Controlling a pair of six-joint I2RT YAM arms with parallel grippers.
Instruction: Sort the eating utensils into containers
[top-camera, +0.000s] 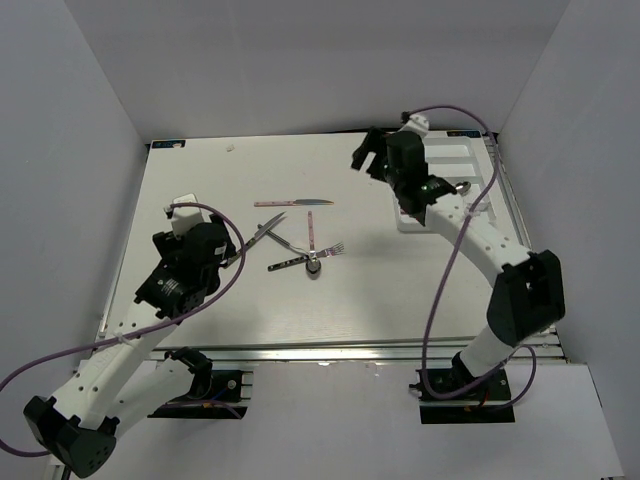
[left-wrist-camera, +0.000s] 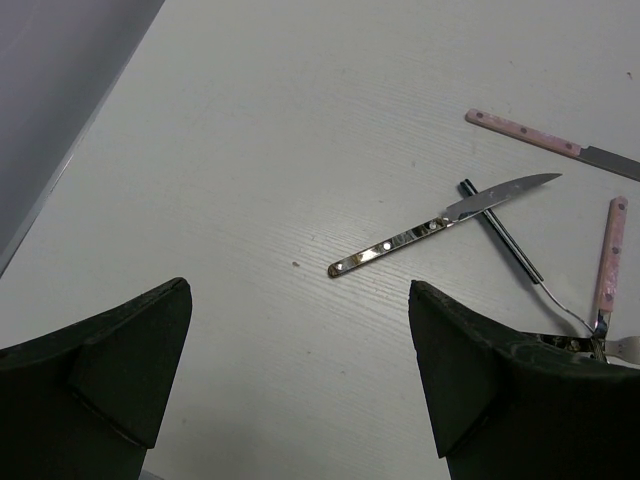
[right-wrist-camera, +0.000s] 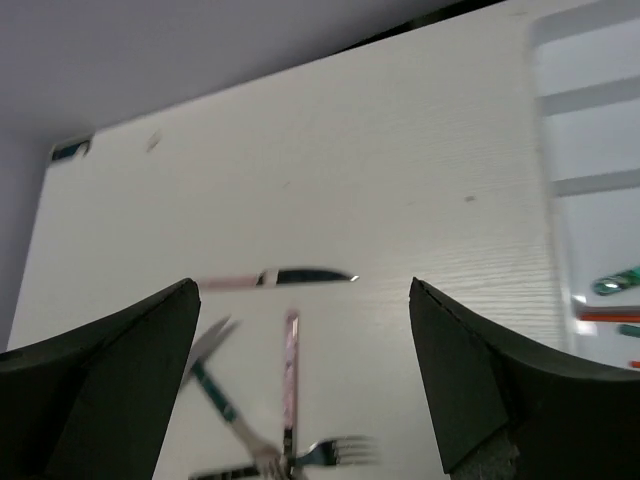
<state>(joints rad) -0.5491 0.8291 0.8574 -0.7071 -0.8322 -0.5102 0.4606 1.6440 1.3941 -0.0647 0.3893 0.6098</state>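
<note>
Left tool (left-wrist-camera: 300, 290): fingers wide apart, nothing btwn them, over bare table (left-wrist-camera: 300, 120) just left of the loose utensils. Right tool (right-wrist-camera: 300, 290): also spread, empty, up over the table btwn the pile and the cutlery tray (right-wrist-camera: 590, 150).

Loose pieces lie flat mid-table:
- Silver knife (left-wrist-camera: 440, 222): long axis diag. In top view the handle points toward the left arm and the tip far-right. Blade crosses a dark green-handled utensil (left-wrist-camera: 500, 232) that runs the opposite diag.
- Pink-handled knife (top-camera: 293, 203): farthest from the arm bases, horiz, handle left, tip pointing right toward the tray. Lies apart from the rest.
- Pink-handled utensil (top-camera: 311, 232): axis near-far, working end at the near side in the cluster. Type can't tell.
- Fork (top-camera: 312, 258): approx left-right w/ slight tilt, tines right. Touches the cluster at its middle.

Tray sits far-right on the table, partly hidden by the right arm in top view; compartments run left-right. An orange stick (right-wrist-camera: 605, 316) and a green stick (right-wrist-camera: 612, 286) lie in it, roughly along the slots. Blurred, so which slot can't tell.
</note>
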